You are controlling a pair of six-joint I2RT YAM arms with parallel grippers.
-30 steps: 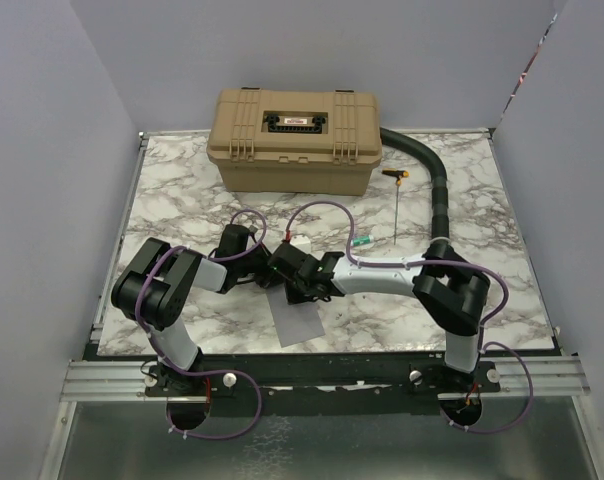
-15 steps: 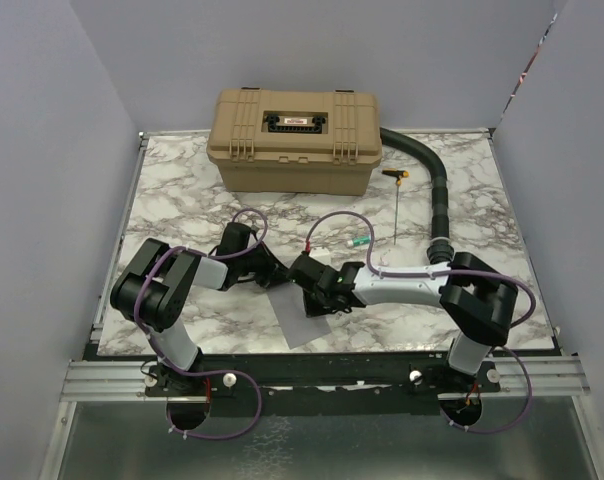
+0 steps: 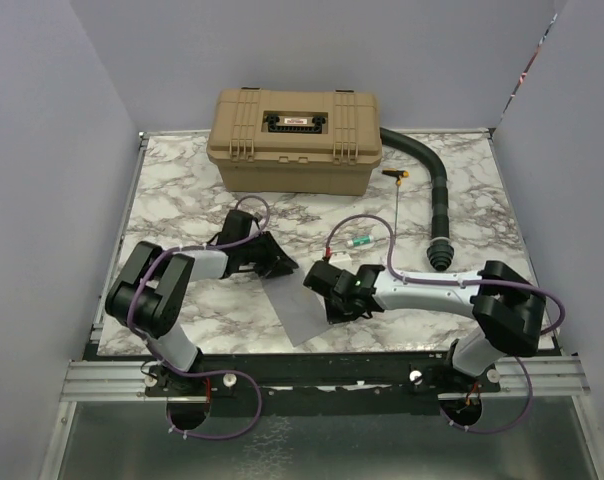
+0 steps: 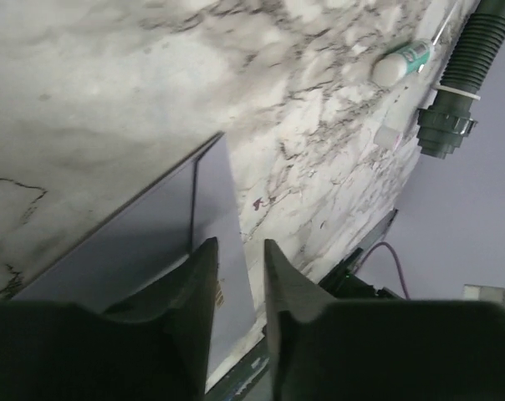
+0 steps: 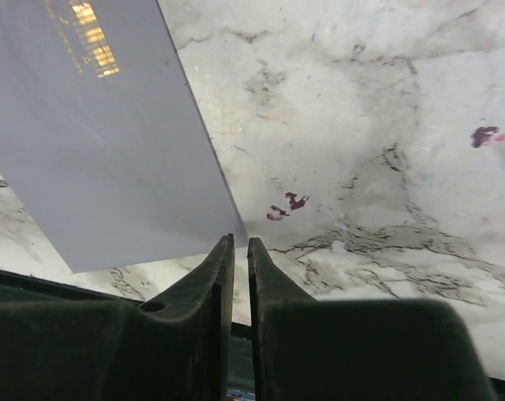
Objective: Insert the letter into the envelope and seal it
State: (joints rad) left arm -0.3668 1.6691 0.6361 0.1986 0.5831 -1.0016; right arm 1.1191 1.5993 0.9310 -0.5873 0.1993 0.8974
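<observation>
White-veined marble table [image 3: 182,200]: flat grey-lavender paper envelope [image 3: 300,312] lies near the front edge; tan letter unseen, probably inside. Looks like the sealing step; next move needs flap pressed flat. Left gripper [image 4: 240,246] apart, empty; right gripper [image 5: 240,242] barely apart, empty. Gaps show only in wrist views.

I can read no words anywhere. The red and white label on the tan case [image 3: 292,165] is too small to make out. Gold marks on the envelope [image 5: 94,134] are blurred.
</observation>
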